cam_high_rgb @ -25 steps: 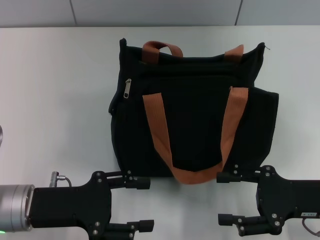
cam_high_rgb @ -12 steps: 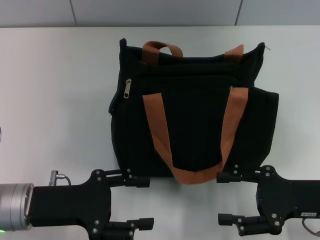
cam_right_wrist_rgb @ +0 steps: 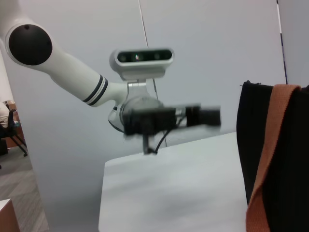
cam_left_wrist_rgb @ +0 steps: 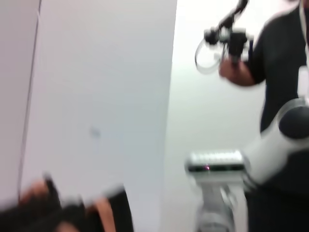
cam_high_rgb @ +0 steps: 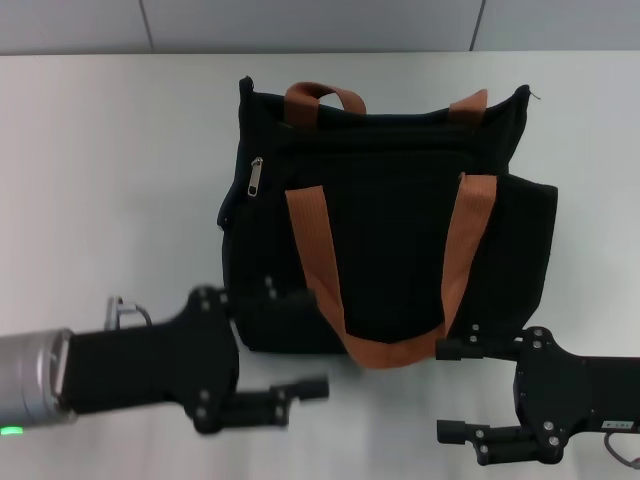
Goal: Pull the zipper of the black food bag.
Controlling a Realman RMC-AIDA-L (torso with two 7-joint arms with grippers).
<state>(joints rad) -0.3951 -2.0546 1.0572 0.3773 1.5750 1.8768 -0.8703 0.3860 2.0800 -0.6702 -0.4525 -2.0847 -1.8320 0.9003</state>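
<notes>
The black food bag (cam_high_rgb: 385, 210) stands upright on the white table (cam_high_rgb: 100, 180), with orange-brown handles (cam_high_rgb: 318, 265). Its silver zipper pull (cam_high_rgb: 256, 175) sits at the bag's upper left, at the end of a black zip track. My left gripper (cam_high_rgb: 300, 345) is open at the bag's near left corner, its upper finger over the bag's lower edge, well short of the zipper. My right gripper (cam_high_rgb: 452, 392) is open and empty just below the bag's near right edge. The right wrist view shows the bag's side (cam_right_wrist_rgb: 289, 193) and a handle strap (cam_right_wrist_rgb: 270, 145).
The table edge and a grey wall run along the back (cam_high_rgb: 320, 25). The right wrist view shows my left arm (cam_right_wrist_rgb: 63, 67), blurred, over the table. The left wrist view shows a person (cam_left_wrist_rgb: 280, 53) standing beside the robot's body.
My left gripper has risen a little at the bag's near left corner. The right gripper and the bag have stayed still.
</notes>
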